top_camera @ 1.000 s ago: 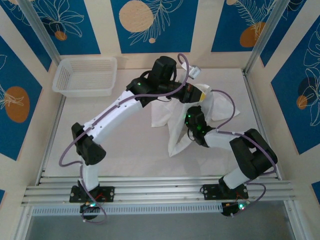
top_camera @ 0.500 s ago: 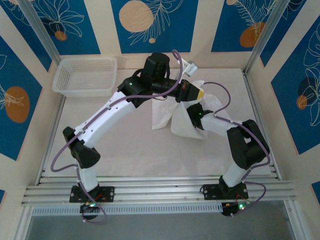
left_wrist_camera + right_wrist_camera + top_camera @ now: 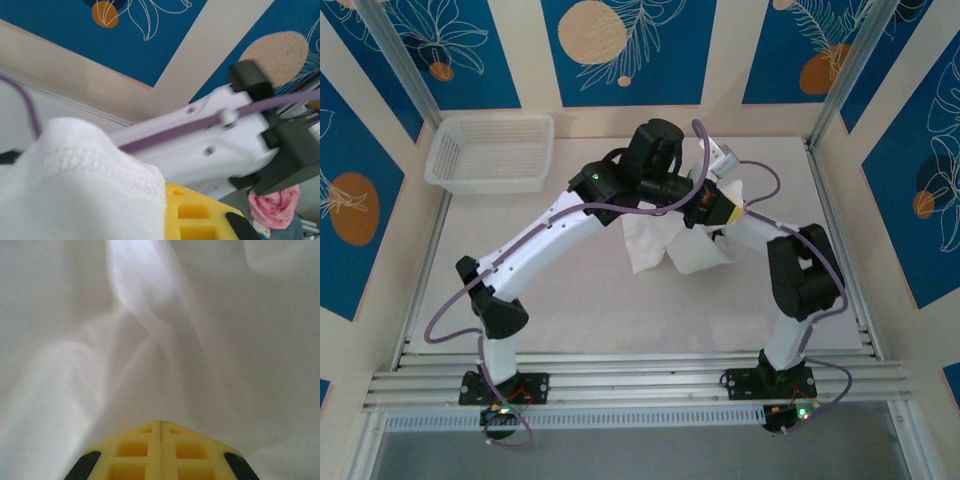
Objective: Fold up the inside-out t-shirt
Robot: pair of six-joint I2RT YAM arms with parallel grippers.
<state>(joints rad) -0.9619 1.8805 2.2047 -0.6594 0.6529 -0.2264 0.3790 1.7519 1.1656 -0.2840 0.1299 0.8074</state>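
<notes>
Top external view, one white t-shirt (image 3: 692, 252) bunched up, one white mesh basket (image 3: 490, 152) far left, left gripper (image 3: 728, 207) and right gripper (image 3: 160, 424) both clamped on its cloth

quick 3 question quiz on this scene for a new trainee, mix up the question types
1. True or false: the t-shirt lies flat and fully spread out.
2. Where on the table does the basket stand? A: far left corner. B: near right corner. C: between the arm bases.
3. Fill in: in the right wrist view, the right gripper has its jaws ___, with white cloth all round it.

Key: 1. False, it is bunched up. 2. A. 3. shut.
</notes>
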